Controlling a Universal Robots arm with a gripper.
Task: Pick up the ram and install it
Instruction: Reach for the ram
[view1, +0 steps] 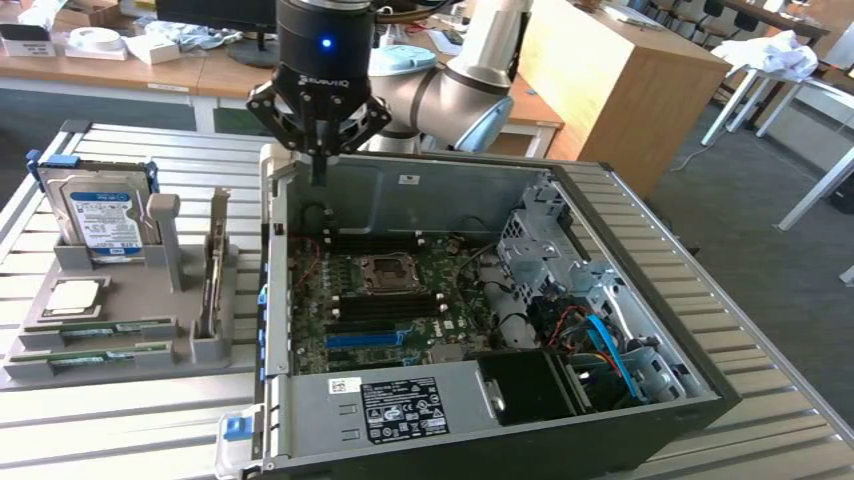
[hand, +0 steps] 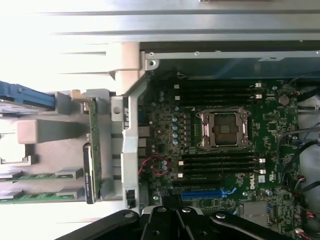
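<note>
- The gripper hangs from the arm over the open computer case, at its far corner on the exterior view's left.
- Its two black fingers are pressed together into one narrow point, and I see nothing between them.
- The fingertips point straight down, just beside the case's upper rim; I cannot tell whether they touch the metal.
- In the wrist view the gripper sits above the motherboard, near its blue slot.
- The ram sticks stand on their long edges in the grey holder beside the case, two of them side by side, well apart from the gripper.
- In the same holder stand a hard drive and an upright expansion card, and a square processor chip lies flat.
- On the motherboard, the black memory slots beside the processor socket hold no stick.
</note>
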